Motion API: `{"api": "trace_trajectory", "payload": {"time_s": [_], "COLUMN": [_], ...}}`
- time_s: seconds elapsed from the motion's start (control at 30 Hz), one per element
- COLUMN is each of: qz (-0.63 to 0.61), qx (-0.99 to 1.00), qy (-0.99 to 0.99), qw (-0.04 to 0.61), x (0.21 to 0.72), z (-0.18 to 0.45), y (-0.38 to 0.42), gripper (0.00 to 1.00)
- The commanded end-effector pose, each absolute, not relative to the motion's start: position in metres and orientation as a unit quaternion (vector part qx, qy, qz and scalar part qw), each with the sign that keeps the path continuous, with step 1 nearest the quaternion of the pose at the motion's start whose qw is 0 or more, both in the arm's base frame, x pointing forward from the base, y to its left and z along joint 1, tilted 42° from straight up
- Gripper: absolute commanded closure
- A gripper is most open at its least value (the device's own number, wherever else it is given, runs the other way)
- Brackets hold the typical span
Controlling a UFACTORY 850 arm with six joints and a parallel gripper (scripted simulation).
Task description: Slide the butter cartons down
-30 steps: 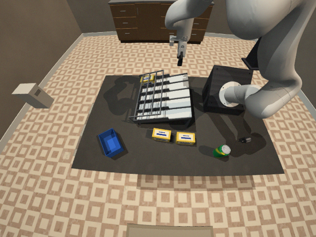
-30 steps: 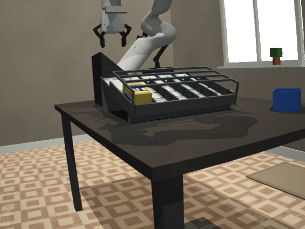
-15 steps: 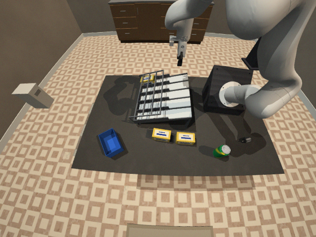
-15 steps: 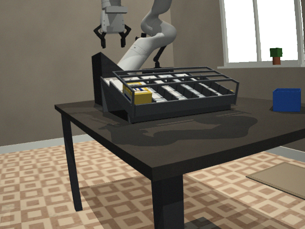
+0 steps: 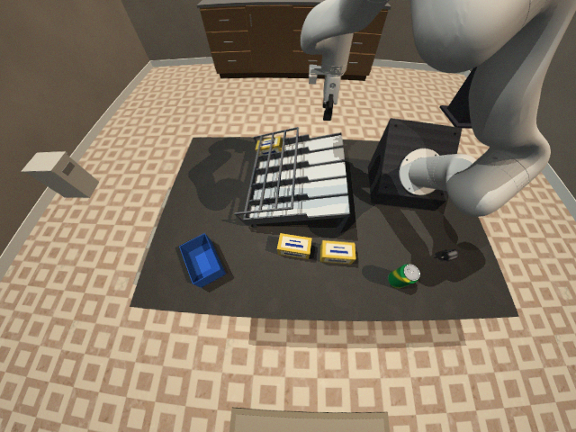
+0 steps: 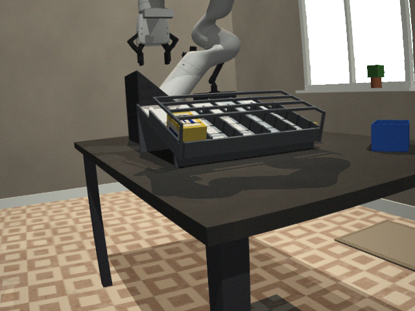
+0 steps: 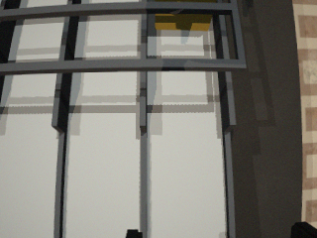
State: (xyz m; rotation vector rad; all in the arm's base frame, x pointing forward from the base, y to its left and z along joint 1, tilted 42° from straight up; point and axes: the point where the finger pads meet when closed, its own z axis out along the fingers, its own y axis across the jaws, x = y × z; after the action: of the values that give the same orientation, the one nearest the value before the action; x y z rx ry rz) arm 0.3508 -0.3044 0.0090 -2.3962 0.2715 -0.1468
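Top view: grey sloped five-lane shelf on dark table; we count one yellow butter carton at bottom stop of far edge lane, second yellow butter carton and third yellow butter carton on table beside shelf. Blue bin, green can nearby.

Exterior view: black-fingered gripper high above shelf's upper end, fingers nearly fully spread, holding nothing.

Wrist view: lane floors below, carton at far end.

We judge one of three delivered; two cartons and remaining lanes left to try.
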Motion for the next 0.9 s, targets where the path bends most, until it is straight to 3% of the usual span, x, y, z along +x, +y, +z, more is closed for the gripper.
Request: {"api": "trace_trajectory", "payload": {"time_s": [0.0, 0.1, 0.13, 0.53, 0.67, 0.7, 0.87], "qz": [-0.057, -0.057, -0.057, -0.057, -0.057, -0.055, -0.055], "qx": [-0.927, -0.927, -0.927, -0.927, -0.927, -0.926, -0.926], "qy": [0.105, 0.105, 0.105, 0.105, 0.105, 0.103, 0.103], "qw": [0.354, 0.354, 0.354, 0.354, 0.354, 0.359, 0.359], "x": [0.351, 0.351, 0.352, 0.354, 0.354, 0.354, 0.355], "z": [0.009, 0.009, 0.056, 0.142, 0.143, 0.178, 0.206], "y": [-0.305, -0.305, -0.253, -0.158, -0.157, -0.114, -0.08], "gripper": [0.1, 0.1, 0.1, 0.1, 0.1, 0.1, 0.1]}}
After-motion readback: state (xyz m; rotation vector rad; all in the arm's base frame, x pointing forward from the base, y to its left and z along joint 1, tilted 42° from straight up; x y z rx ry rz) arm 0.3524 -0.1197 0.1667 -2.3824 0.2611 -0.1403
